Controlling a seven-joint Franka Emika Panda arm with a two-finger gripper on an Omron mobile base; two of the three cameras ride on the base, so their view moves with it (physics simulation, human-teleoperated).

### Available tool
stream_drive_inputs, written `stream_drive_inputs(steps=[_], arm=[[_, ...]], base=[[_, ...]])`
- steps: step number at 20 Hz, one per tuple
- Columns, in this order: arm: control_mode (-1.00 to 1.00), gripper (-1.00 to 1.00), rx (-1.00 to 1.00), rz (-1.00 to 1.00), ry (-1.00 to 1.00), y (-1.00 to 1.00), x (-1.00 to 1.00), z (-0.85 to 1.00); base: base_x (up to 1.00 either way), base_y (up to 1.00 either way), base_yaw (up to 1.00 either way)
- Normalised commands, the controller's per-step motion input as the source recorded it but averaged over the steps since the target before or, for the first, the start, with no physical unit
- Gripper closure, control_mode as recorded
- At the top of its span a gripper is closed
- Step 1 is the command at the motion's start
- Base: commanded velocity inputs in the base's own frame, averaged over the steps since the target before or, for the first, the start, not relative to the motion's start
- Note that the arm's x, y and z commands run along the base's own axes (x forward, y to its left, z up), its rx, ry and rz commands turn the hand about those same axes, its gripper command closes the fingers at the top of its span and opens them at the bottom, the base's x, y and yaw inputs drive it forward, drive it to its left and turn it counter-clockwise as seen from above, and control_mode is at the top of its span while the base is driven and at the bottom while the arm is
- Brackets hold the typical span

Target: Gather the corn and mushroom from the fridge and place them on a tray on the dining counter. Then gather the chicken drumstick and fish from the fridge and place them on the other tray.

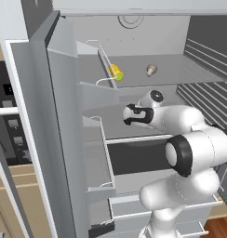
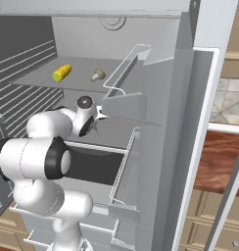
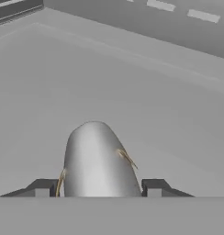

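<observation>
A rendered fridge stands open, and I describe everything relative to its upper shelf point(image 1: 190, 74).

On the upper shelf, going from left to right in the left base view, the yellow corn point(image 1: 116, 72) lies at the left end, close to the door side. The small tan mushroom point(image 1: 151, 69) stands a little apart to its right. Both are untouched.

My gripper point(image 1: 128, 115) is one level below the upper shelf, under the corn and mushroom, and reaches inward over the lower shelf.

In the hand view, again from left to right, I see my left finger tip point(image 3: 42, 187), then a smooth silver body with thin golden fins, then my right finger tip point(image 3: 155, 187). I take the body for the fish point(image 3: 98, 160). Its long axis runs straight ahead of me, away from the palm, with its rounded end pointing toward the back of the fridge. My jaws cross that axis, one tip on each flank. The tips sit right against its sides, so I judge that my jaws are clamped on the fish at a middling width.

I cannot tell whether the fish rests on the lower shelf or is lifted clear of it. My next move depends on this grip across the body: I would draw straight back, keeping low enough to clear the upper shelf.
</observation>
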Motion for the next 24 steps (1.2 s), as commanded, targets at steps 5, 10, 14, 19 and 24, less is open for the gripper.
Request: stream_drive_inputs(steps=[5, 10, 14, 19, 24], arm=[[-1.00, 1.00, 0.00, -0.08, -0.15, 0.00, -0.54, 0.14], [-1.00, 1.00, 0.00, -0.09, 0.00, 0.00, -0.64, 0.58], [-1.00, 1.00, 0.00, -0.04, 0.00, -0.07, -0.46, 0.82], [-1.00, 1.00, 0.00, -0.01, -0.01, -0.09, -0.58, 0.55], [-1.00, 1.00, 0.00, 0.00, -0.01, -0.09, -0.70, 0.40]], base=[[0.00, 0.00, 0.00], [0.00, 0.00, 0.00], [0.00, 0.00, 0.00], [0.00, 0.00, 0.00], [0.00, 0.00, 0.00]])
